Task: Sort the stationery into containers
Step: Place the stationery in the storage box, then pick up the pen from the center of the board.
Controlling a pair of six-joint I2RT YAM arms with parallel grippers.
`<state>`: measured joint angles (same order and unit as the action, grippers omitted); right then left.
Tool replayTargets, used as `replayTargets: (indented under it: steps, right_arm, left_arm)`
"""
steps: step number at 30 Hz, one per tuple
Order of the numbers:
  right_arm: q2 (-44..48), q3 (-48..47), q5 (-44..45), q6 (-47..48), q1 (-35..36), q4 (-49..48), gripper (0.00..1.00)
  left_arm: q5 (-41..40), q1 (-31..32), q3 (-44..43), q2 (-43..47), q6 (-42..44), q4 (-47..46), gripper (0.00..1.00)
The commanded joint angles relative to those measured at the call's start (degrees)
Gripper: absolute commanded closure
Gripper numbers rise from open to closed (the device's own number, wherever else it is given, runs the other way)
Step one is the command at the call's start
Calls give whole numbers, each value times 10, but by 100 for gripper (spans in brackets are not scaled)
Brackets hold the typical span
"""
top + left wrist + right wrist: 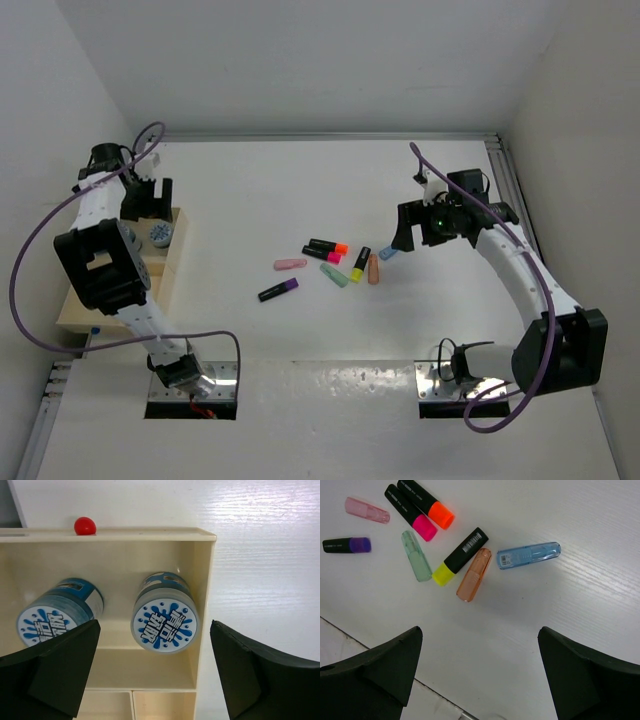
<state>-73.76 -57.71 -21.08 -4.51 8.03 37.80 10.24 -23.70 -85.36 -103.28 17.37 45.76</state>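
Left wrist: tubs (165, 622) (50, 620) labelled with white characters on blue splashes lie in the tray's (205, 595) corner compartment — left gripper (155, 627), right gripper (480, 630) both spread, empty.

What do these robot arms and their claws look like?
The left arm and right arm are white tubes joined by chunky black joints, a loose purple cable looping along each. The left gripper and right gripper are black, each with two broad wedge-shaped fingers. A green light glows at the right wrist.
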Motion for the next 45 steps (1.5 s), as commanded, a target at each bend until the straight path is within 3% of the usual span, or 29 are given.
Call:
replayTargets:
  steps: [1, 4, 10, 13, 16, 17, 22, 30, 45]
  right_arm:
    - [18, 1, -8, 5, 1, -12, 4]
    - [23, 3, -5, 8, 2, -9, 4]
    - [41, 33, 3, 13, -11, -5, 6]
    - [56, 52, 6, 13, -19, -3, 9]
    - [67, 69, 8, 4, -28, 3, 9]
    - [77, 77, 8, -1, -32, 7, 9]
    - [101, 101, 7, -8, -53, 16, 9]
    - [120, 115, 7, -7, -70, 17, 9]
    - [113, 100, 5, -3, -79, 20, 9]
  left_arm:
    - [-4, -2, -29, 42, -15, -15, 0]
    - [65, 2, -49, 76, 6, -10, 3]
    - [164, 131, -56, 154, 67, 31, 17]
    - [151, 262, -18, 176, 54, 25, 32]
    - [122, 351, 52, 192, 36, 0, 42]
    - [118, 368, 83, 192, 35, -3, 48]
    - [99, 465, 169, 192, 34, -9, 59]
    - [15, 585, 275, 161, 23, -44, 57]
    - [-74, 610, 281, 65, 1, -119, 55]
